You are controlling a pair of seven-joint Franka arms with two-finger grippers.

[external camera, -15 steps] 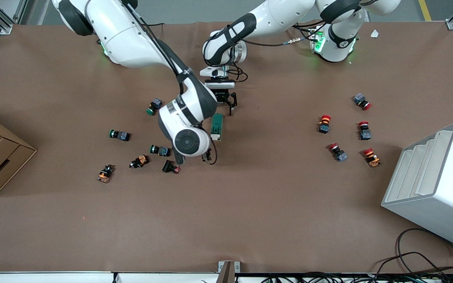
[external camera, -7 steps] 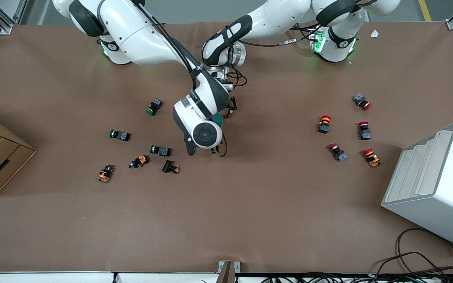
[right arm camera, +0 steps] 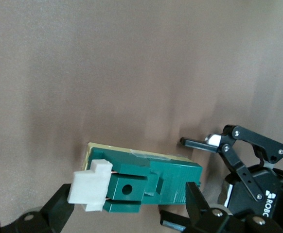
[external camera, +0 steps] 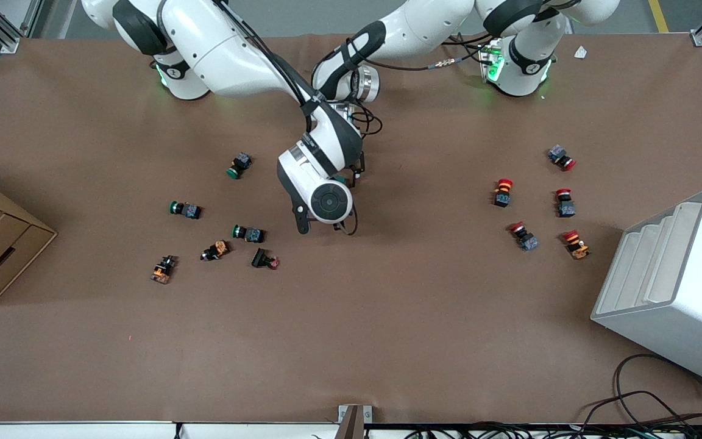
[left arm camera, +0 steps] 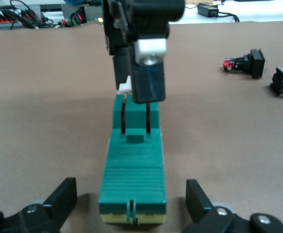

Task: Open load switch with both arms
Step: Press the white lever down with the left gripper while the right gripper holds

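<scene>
While the dark green rectangular load switch (left arm camera: 132,170) lies flat mid-table, long axis running between our arms, our right gripper (right arm camera: 127,213) straddles its white toggle end wide open and our left gripper (left arm camera: 132,206) brackets its base, equally wide.

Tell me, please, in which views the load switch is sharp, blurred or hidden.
Front view: the right arm's wrist hides almost all of the load switch. Left wrist view: the switch is sharp, the push-buttons farther off slightly soft. Right wrist view: the switch is sharp, its white toggle bright.
</scene>
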